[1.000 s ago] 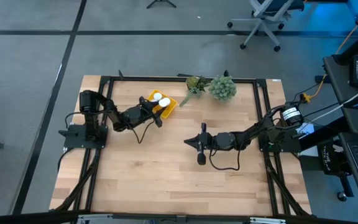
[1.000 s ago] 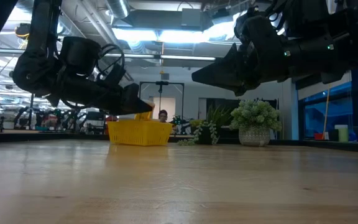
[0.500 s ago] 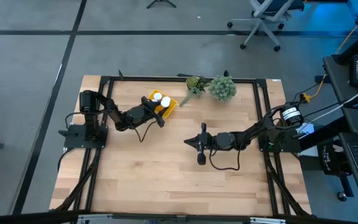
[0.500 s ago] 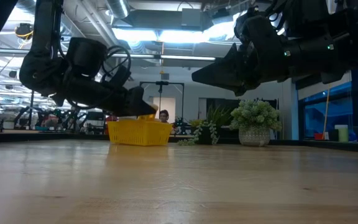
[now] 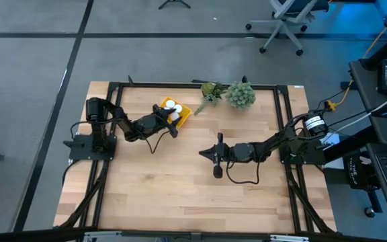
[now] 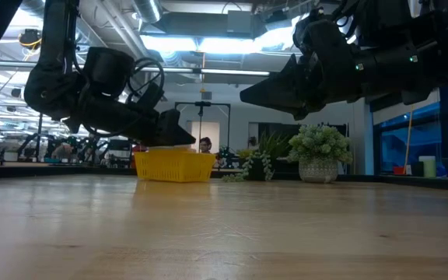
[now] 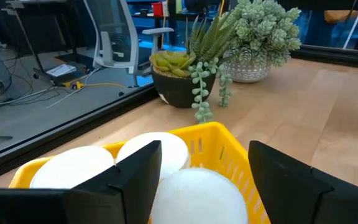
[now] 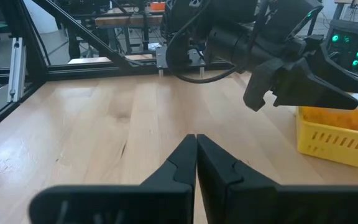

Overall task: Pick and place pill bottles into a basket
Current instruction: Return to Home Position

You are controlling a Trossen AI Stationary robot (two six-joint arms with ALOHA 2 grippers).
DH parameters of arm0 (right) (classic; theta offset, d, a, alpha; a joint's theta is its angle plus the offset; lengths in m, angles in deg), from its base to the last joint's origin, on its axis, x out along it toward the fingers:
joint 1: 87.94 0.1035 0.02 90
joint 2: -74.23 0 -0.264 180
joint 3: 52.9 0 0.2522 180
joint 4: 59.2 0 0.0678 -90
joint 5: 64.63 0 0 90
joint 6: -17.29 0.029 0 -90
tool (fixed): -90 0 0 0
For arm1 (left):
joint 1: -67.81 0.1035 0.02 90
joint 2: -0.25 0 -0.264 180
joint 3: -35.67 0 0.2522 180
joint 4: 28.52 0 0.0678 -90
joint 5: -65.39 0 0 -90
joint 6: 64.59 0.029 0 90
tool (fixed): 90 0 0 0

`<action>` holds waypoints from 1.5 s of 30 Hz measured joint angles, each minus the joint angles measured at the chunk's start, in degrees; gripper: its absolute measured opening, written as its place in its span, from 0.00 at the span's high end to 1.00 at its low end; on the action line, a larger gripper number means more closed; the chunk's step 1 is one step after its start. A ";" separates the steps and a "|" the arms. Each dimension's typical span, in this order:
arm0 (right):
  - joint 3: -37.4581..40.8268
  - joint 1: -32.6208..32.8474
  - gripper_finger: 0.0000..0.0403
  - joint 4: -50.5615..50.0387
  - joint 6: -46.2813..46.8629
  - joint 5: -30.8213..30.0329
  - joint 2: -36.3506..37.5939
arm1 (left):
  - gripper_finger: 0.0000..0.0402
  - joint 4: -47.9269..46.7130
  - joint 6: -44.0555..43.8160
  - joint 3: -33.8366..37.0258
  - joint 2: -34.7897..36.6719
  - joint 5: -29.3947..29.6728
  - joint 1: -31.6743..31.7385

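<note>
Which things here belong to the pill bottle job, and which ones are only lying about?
Job: pill bottles in the basket; left gripper, open, at the basket; right gripper, shut, mid-table.
Lying about: succulent in dark pot; leafy plant in pale pot.

From above, the dark left gripper covers part of the small bright yellow square basket; 3 white-capped pill bottles show. Its wrist view shows 3 caps, bodies hidden, basket cut off.
</note>
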State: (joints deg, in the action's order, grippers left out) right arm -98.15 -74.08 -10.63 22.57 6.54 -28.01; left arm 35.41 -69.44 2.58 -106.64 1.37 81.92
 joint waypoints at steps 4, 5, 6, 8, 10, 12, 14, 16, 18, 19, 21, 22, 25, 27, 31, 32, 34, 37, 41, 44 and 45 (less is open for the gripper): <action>0.00 0.00 0.96 -0.02 0.00 0.00 0.00 | 0.41 0.40 0.03 0.00 0.00 -0.03 -0.11; 0.00 0.00 0.96 -0.05 0.00 0.01 0.00 | 0.41 0.44 0.03 0.00 0.00 -0.05 -0.13; 0.00 0.00 0.96 -0.14 0.00 0.01 0.00 | 0.41 0.48 0.05 0.00 0.00 -0.09 -0.13; 0.00 0.00 0.96 -0.42 0.00 0.00 0.00 | 0.41 0.48 0.03 0.04 0.00 -0.11 -0.13; -0.01 0.00 0.96 -0.46 0.00 0.01 0.00 | 0.41 0.51 0.03 0.05 0.00 -0.13 -0.13; -0.01 0.01 0.96 -0.46 0.00 0.01 0.00 | 0.42 0.89 0.05 0.07 0.00 -0.17 -0.13; -0.02 0.00 0.96 -0.46 0.00 0.01 0.00 | 0.41 2.39 0.05 0.09 0.01 -1.09 -0.13; -0.02 0.00 0.96 -0.46 0.00 0.02 0.00 | 0.41 3.99 0.60 0.09 0.33 -2.93 -0.13; -0.02 0.00 0.96 -0.46 0.00 0.01 0.00 | 0.41 4.94 1.88 0.09 0.98 -4.13 -0.15; -0.02 0.00 0.96 -0.46 0.00 0.00 0.00 | 0.41 4.92 2.22 0.09 1.34 -4.15 -0.17; -0.02 0.00 0.96 -0.46 0.00 0.02 0.00 | 0.41 4.79 2.52 0.09 2.16 -4.17 -0.14; -0.02 0.00 0.96 -0.50 0.00 0.01 0.00 | 0.42 4.84 2.53 0.11 2.61 -4.48 -0.19; -0.02 0.00 0.96 -0.71 0.00 0.02 0.00 | 0.42 4.82 2.66 0.10 4.46 -5.59 -0.57; -0.02 0.00 0.96 -0.80 0.00 0.02 0.00 | 0.42 4.83 3.67 0.09 6.21 -6.18 -1.01; -0.02 0.00 0.96 -0.90 0.00 0.02 0.00 | 0.42 3.88 6.57 0.17 10.59 -6.43 -2.42; -0.02 0.00 0.96 -0.92 0.00 0.02 0.00 | 0.42 3.16 7.00 0.43 12.02 -6.41 -2.83; -0.02 0.00 0.96 -1.24 0.03 0.01 0.00 | 0.42 1.04 7.58 1.23 15.13 -6.43 -3.57; -0.02 0.01 0.96 -1.69 0.07 0.02 -0.02 | 0.42 -3.81 7.56 3.30 20.54 -6.22 -4.59; -0.02 0.00 0.96 -1.70 0.17 0.02 -0.02 | 0.44 -9.14 7.30 6.00 28.10 -6.14 -6.39; -0.02 0.00 0.96 -1.19 0.23 0.02 -0.02 | 0.48 -13.94 7.26 7.16 33.70 -6.17 -7.77; -0.02 0.00 0.96 -0.84 0.38 0.02 -0.02 | 0.50 -16.19 7.24 7.25 35.53 -6.13 -8.27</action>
State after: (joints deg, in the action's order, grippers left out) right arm -98.17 -74.08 -11.47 22.95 6.57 -28.03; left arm 19.22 -62.20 9.83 -71.11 -4.76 73.65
